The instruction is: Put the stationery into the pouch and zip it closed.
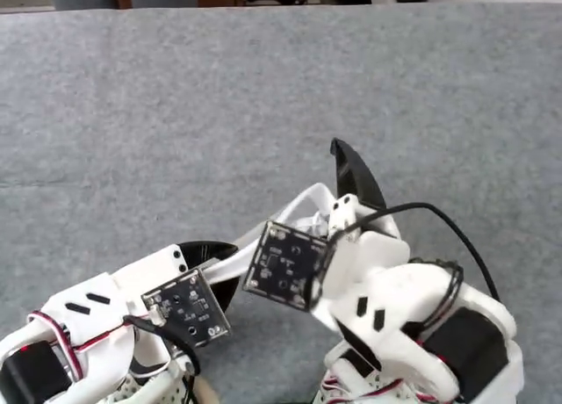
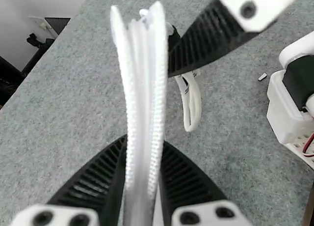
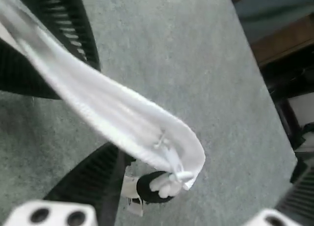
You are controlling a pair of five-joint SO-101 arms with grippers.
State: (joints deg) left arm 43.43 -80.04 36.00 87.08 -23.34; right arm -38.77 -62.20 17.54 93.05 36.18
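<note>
The pouch (image 2: 142, 88) is held off the table (image 1: 176, 114), edge up, spanning the gap between the two arms. The left gripper (image 2: 143, 143) is clamped on one end: we see both ribbed black fingers (image 2: 105, 172) pressed flat against either face of the pouch, with the toothed zipper edge running out from between them. The right gripper (image 1: 347, 191) stands spread. One finger (image 3: 93, 182) lies just beside the far end of the pouch, the other well apart from it, and nothing is pinched. The zipper pull (image 3: 170, 179) hangs at that far end, between the right fingers.

Handling, in our judgement:
- The pouch is light, soft fabric. It sags and curves beyond the left fingers, so it needs support at both ends.
- The zipper edge is the stiffest part. We take hold there, close to the teeth, not on the limp side panels.
- The pull is small and loose. It may swing away from closing fingers, so we approach it squarely.

We see no stationery, and we cannot tell what the pouch contains. The teeth in view look parted.
</note>
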